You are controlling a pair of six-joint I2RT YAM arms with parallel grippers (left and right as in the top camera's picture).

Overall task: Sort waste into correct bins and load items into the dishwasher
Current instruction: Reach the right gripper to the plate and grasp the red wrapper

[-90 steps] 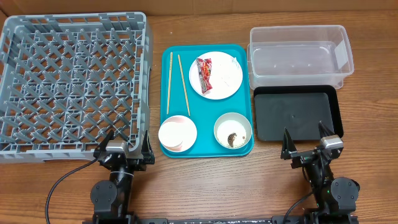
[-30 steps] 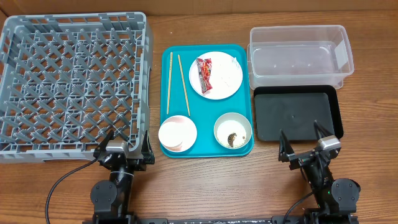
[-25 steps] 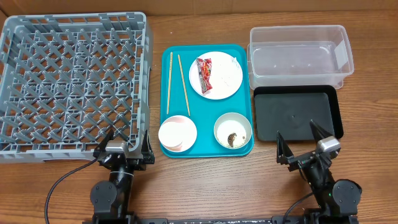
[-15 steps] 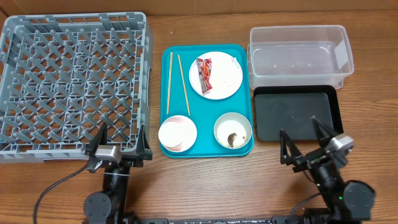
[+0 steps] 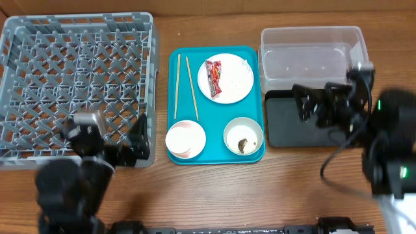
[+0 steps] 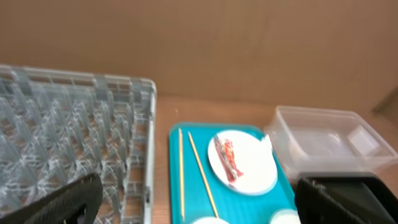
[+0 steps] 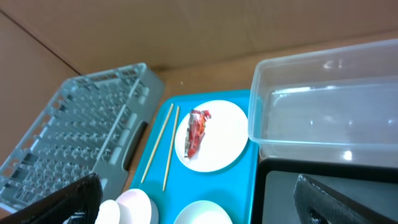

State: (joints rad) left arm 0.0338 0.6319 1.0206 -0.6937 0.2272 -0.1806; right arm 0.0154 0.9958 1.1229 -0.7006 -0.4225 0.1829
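Note:
A white plate (image 5: 229, 83) with a red wrapper (image 5: 213, 73) and white tissue (image 5: 246, 64) lies on the teal tray (image 5: 214, 123). With it are chopsticks (image 5: 185, 84), a pink dish (image 5: 185, 138) and a bowl (image 5: 244, 135) holding brown scraps. The grey rack (image 5: 71, 78) is on the left. The clear tub (image 5: 312, 58) and black tray (image 5: 286, 123) are on the right. My left gripper (image 5: 110, 146) is open and empty over the rack's front right corner. My right gripper (image 5: 325, 104) is open and empty above the black tray. Both arms are blurred.
The wrist views look down at the teal tray from above, the left (image 6: 193, 143) and the right (image 7: 245, 174). A brown cardboard wall stands behind the table. Bare wooden tabletop (image 5: 214, 195) runs along the front.
Both arms have risen from the table's front edge and moved inward, the left over the rack's corner, the right over the black tray. Both grippers stay open.

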